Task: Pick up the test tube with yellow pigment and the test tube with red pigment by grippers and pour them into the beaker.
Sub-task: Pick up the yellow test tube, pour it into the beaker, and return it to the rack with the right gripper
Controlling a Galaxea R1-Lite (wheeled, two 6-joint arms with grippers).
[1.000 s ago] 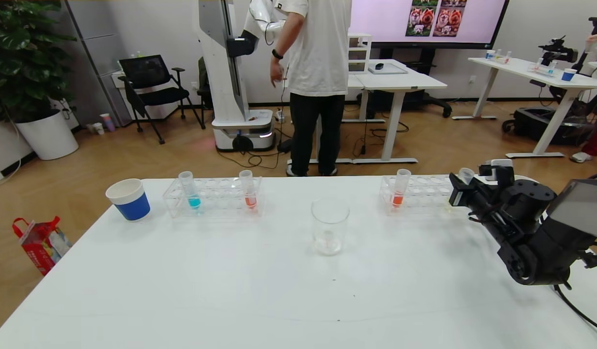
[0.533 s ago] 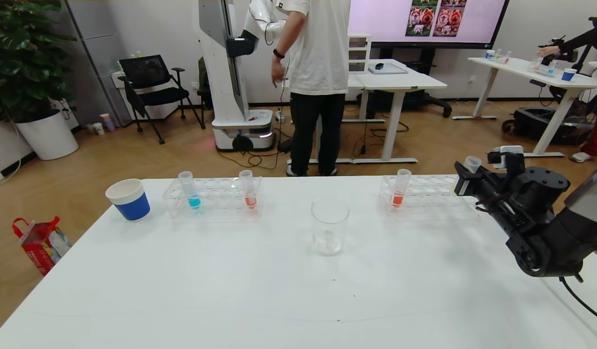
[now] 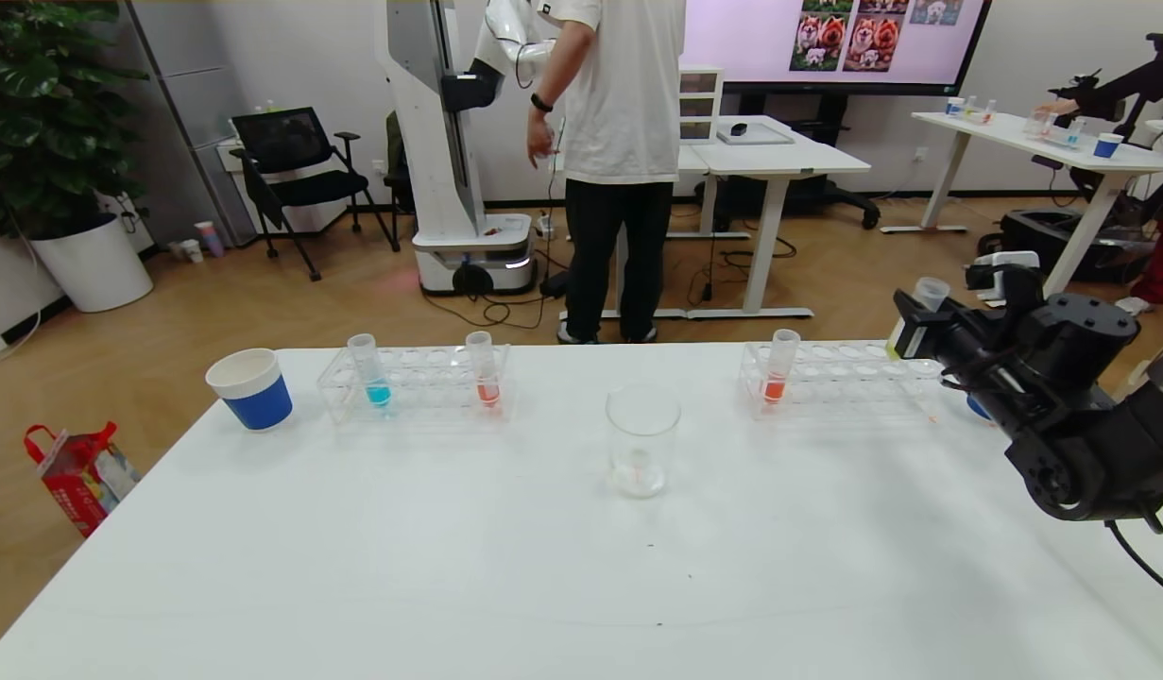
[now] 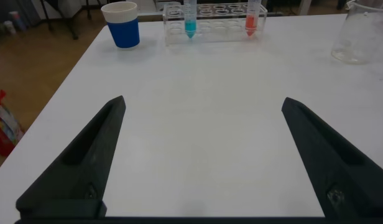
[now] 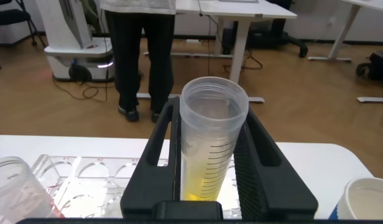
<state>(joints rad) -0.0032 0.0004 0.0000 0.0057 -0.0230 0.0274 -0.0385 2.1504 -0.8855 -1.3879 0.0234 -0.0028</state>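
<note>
My right gripper (image 3: 912, 332) is shut on the test tube with yellow pigment (image 5: 211, 140) and holds it upright above the right end of the right rack (image 3: 841, 378). Its rim (image 3: 931, 288) shows above the fingers in the head view. A test tube with red pigment (image 3: 779, 368) stands in the right rack's left end. Another red-orange tube (image 3: 484, 370) stands in the left rack (image 3: 416, 382), and shows in the left wrist view (image 4: 252, 17). The beaker (image 3: 642, 441) stands mid-table. My left gripper (image 4: 204, 162) is open and empty, low over the near left table.
A blue-liquid tube (image 3: 370, 370) stands in the left rack. A blue-and-white paper cup (image 3: 251, 388) stands at the far left, another (image 5: 370, 200) behind my right arm. A person (image 3: 614, 161) stands beyond the table's far edge.
My right gripper has risen with the yellow tube, lifting it up out of the right rack and a little to the right. Nothing else on the table moved.
</note>
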